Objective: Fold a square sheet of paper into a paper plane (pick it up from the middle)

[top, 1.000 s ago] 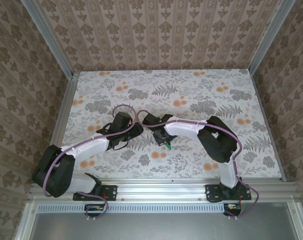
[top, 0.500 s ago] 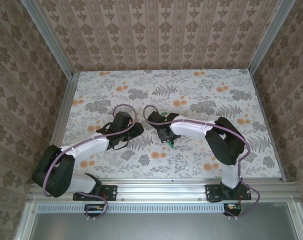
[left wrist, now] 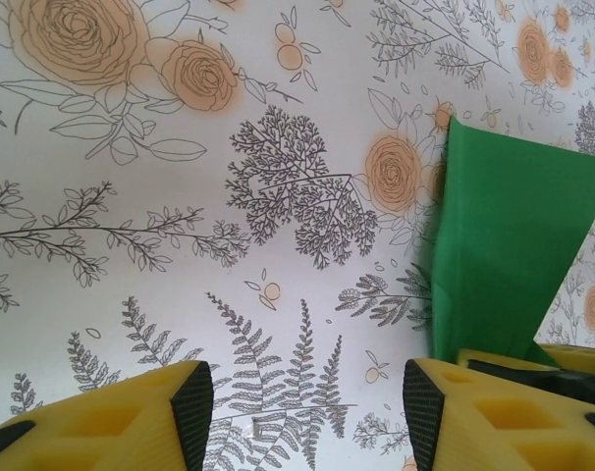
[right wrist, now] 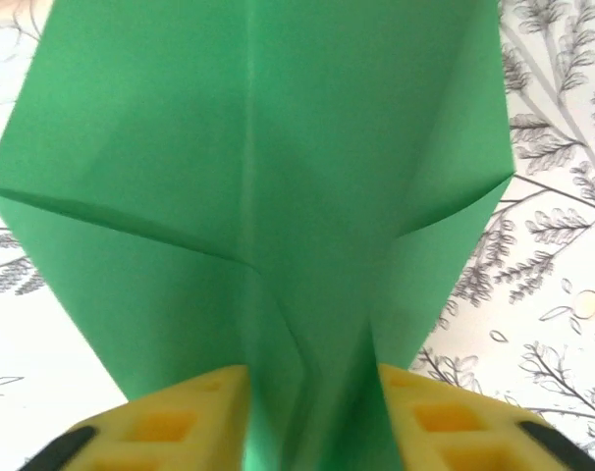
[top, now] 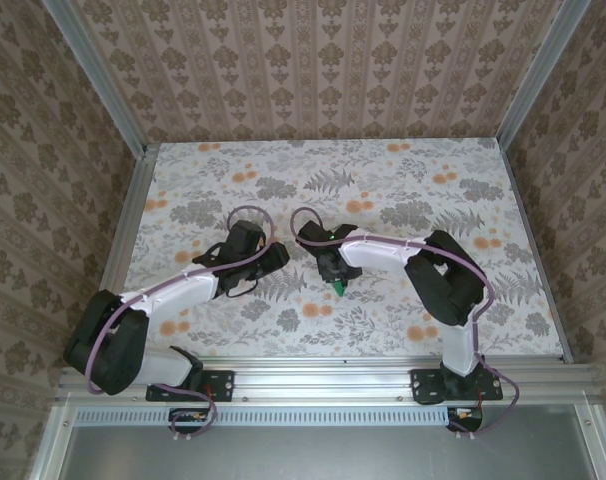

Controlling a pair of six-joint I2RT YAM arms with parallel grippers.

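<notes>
paper plane (right wrist: 248, 196) between parted yellow pads (right wrist: 180, 427) of right tool (right wrist: 312, 417)

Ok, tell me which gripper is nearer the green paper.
Right. The right gripper straddles the green paper, with its jaws on either side of the folded sheet. The left gripper is beside the paper, with its jaws over bare table.

Light was bright, even and diffuse, leaving only faint shadows on the table (top: 283, 170). The top view was sharp; close to the right wrist camera, the green paper (right wrist: 180, 147) looked blurred.
</notes>
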